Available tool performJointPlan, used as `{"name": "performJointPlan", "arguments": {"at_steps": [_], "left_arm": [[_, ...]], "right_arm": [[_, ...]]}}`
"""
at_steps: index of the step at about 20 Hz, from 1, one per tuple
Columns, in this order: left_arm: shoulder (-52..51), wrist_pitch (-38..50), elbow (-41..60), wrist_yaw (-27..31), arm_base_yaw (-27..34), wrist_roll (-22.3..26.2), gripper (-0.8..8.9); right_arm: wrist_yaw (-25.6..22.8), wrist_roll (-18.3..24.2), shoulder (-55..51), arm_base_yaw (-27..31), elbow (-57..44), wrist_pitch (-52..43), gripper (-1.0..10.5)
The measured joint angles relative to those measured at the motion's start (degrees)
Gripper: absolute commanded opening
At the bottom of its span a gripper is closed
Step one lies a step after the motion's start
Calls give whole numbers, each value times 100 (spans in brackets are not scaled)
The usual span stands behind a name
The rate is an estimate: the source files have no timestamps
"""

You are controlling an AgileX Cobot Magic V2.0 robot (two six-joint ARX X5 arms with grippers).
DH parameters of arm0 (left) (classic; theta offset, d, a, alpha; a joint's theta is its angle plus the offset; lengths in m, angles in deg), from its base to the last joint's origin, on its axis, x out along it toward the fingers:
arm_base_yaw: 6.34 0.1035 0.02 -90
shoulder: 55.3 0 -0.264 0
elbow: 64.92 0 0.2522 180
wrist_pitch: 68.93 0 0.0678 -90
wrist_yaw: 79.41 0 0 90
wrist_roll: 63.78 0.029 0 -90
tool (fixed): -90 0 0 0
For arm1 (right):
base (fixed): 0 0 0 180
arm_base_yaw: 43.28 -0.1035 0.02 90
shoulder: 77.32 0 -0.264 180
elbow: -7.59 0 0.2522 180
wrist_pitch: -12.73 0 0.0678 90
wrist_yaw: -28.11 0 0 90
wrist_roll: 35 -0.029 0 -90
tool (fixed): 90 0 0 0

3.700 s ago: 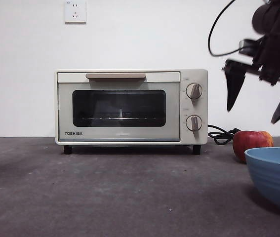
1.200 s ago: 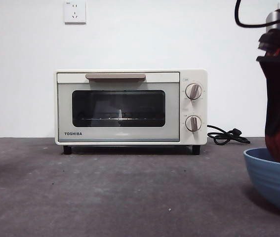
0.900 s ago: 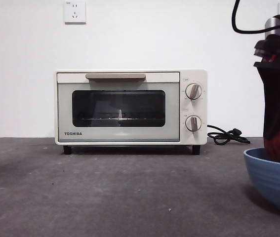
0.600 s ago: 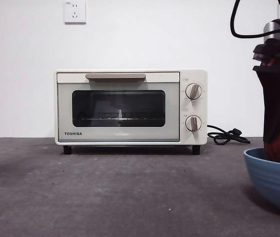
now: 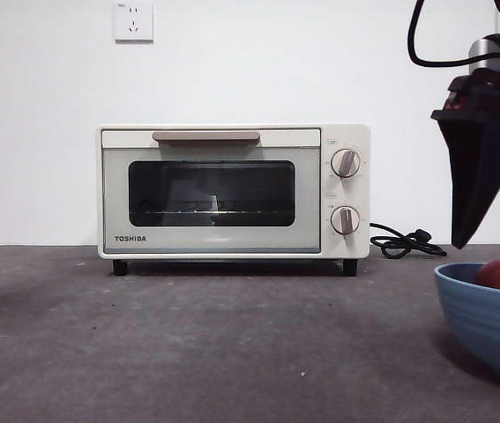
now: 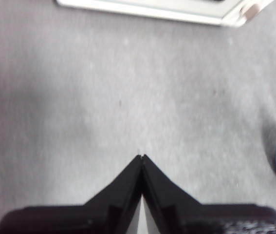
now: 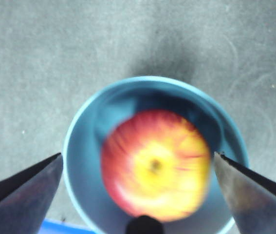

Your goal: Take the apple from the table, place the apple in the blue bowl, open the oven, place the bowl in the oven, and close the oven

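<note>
**benchwatcher:** So the apple [image 7: 156, 165] is sitting inside the blue bowl [image 7: 82, 146] right now. From the right wrist camera you look straight down on it: red around the edge, big yellow patch in the middle, stem dimple facing up, and it fills a good part of the bowl's inside. From the front view only the red top of it pokes over the bowl's rim, at the far right edge of the table [image 5: 232, 344].

**toastfan22:** And the claw? Is it on the apple?

**benchwatcher:** Nope. The right gripper [image 7: 138, 163] has its jaws spread wide, one on each side of the bowl as the wrist camera sees it, and neither one touches the apple or the bowl. In the front view it hangs above the bowl, dark jaw tip pointing down, with clear air between it and the fruit.

**toastfan22:** What about the oven?

**benchwatcher:** The oven [image 5: 232, 189] stands at the back by the wall with its door shut. Through the dark window I can only make out the wire rack. Its black cord [image 5: 404, 242] lies coiled on the table beside it, between oven and bowl.

**toastfan22:** Other arm?

**benchwatcher:** The left gripper [image 6: 141, 158] hangs over bare table, jaws pressed together with nothing between them. It's well apart from the bowl.
</note>
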Motion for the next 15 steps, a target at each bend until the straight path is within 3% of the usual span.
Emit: {"name": "performJointPlan", "arguments": {"at_steps": [1, 3, 6, 7, 15], "left_arm": [[13, 103, -2, -2, 0, -2, -5], [146, 238, -68, -87, -4, -9, -5], [673, 297, -564, -424, -57, -26, -5], [868, 319, -782, -442, -94, -31, -5], [3053, 350, -3230, -584, -643, -44, -5]], "right_arm": [[11, 0, 0, 0, 105, 111, 550], [9, 0, -31, 0, 483, 354, 408], [-140, 4, -308, 0, 962, 584, 24], [-166, 4, -446, 0, 1019, 581, -14], [-166, -151, -1722, 0, 1025, 758, -11]]}}
